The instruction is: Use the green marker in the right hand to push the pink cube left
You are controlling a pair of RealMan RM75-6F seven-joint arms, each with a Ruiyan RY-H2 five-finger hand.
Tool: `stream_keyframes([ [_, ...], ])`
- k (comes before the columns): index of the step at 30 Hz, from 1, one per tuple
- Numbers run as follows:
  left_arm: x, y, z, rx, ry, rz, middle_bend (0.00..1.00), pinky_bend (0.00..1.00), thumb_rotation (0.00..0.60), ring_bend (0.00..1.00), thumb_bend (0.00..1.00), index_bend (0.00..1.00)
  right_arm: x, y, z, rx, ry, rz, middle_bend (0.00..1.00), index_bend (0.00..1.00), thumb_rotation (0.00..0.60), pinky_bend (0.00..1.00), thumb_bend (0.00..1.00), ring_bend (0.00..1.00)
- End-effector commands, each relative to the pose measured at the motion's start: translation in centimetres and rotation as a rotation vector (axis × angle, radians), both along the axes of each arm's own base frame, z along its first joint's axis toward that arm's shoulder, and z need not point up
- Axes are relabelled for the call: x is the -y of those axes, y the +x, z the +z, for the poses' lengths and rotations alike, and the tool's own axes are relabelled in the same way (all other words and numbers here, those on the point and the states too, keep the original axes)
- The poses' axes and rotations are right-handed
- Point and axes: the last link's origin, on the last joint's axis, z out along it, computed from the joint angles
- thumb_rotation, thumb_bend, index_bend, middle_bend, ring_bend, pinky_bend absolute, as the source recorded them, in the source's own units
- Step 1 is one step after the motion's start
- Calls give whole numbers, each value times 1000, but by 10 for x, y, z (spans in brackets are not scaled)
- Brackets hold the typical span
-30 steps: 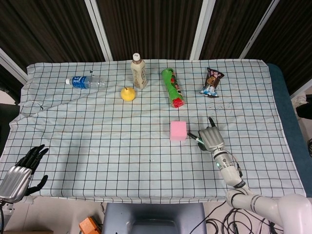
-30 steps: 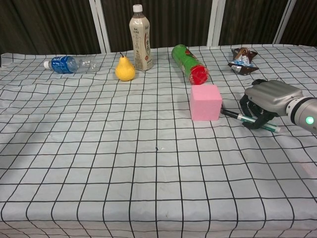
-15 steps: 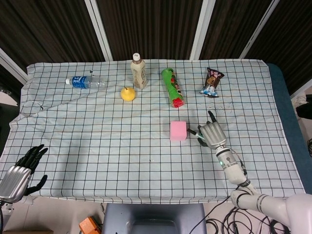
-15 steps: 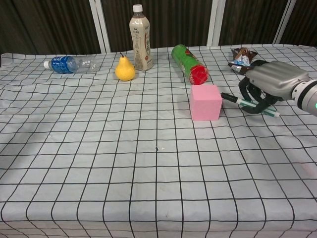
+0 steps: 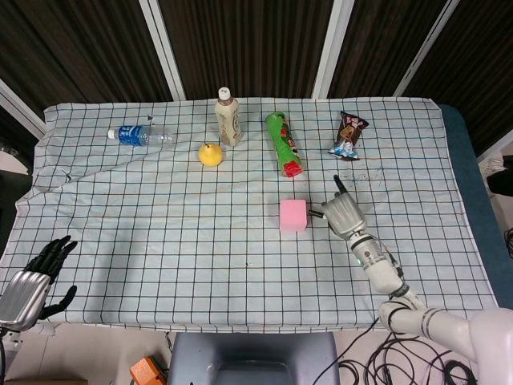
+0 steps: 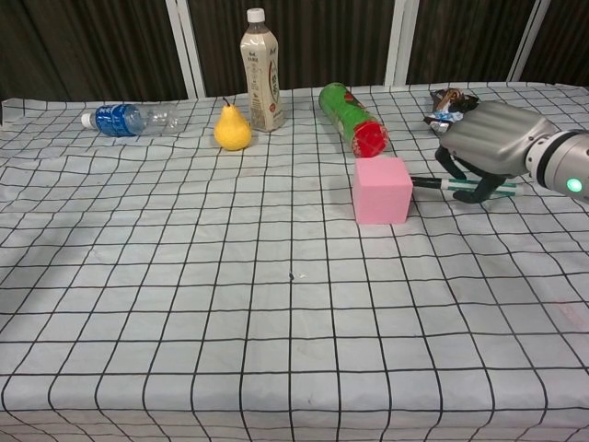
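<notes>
The pink cube [image 5: 293, 215] [image 6: 383, 190] sits on the checked cloth, right of the middle. Just to its right my right hand [image 5: 344, 215] [image 6: 486, 141] grips the green marker [image 6: 451, 185], which lies nearly level and points left. The marker's dark tip [image 5: 314, 214] is at the cube's right face; whether it touches I cannot tell. My left hand [image 5: 36, 277] hangs off the table's near left corner, fingers apart, holding nothing.
Along the back of the cloth: a lying water bottle [image 5: 139, 135], a yellow pear [image 5: 211, 154], an upright tea bottle [image 5: 228, 118], a green chips can [image 5: 284, 144] lying just behind the cube, and a snack bag [image 5: 348, 135].
My right hand has lifted and moved back and slightly left with the marker, which now lies more level with its tip at the cube's right side. The cube has not visibly moved.
</notes>
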Motion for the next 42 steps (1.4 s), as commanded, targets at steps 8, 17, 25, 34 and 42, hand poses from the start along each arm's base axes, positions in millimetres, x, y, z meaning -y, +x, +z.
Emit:
stream_keyframes([
  [8, 0, 0, 1, 4, 2, 1, 0, 236, 600, 0, 404, 0, 3, 33, -24, -46, 31, 71, 825, 1000, 600, 126, 505, 567],
  [17, 1, -1, 4, 18, 3, -2, 0, 236, 600, 0, 404, 0, 7, 66, -44, -24, 36, 104, 825, 1000, 600, 126, 506, 567],
  [25, 1, -2, 6, 28, 1, -4, 0, 236, 600, 0, 404, 0, 9, 106, -73, 2, 57, 141, 825, 1000, 600, 126, 506, 567],
  [34, 0, -4, 9, 40, -2, -2, 0, 236, 600, 0, 404, 0, 9, 153, -106, 39, 61, 164, 825, 1000, 600, 126, 505, 567],
  [42, 2, -8, 16, 58, 6, -1, 0, 236, 600, 0, 404, 0, 7, 187, -127, 66, 54, 171, 825, 1000, 600, 128, 505, 567],
])
